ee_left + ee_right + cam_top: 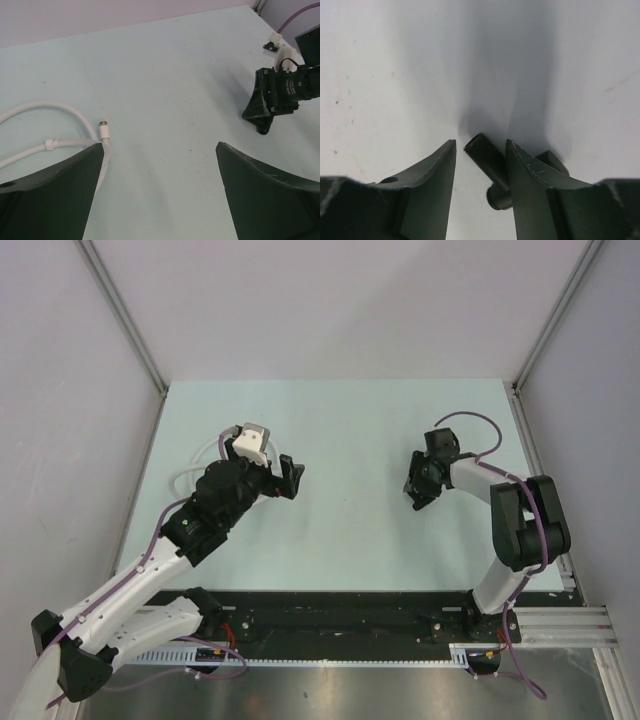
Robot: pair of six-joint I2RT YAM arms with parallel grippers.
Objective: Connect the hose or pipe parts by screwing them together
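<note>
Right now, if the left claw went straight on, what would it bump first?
Probably just bare table: the left claw's path looks free. The hose fitting lies off left, the right claw off right, though depth is unclear.

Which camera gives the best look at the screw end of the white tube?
Left wrist view: the screw end lies in plain sight, close up. The top view shows only loops of the white tube beside the left arm, no end visible. The right wrist view shows none of it.
</note>
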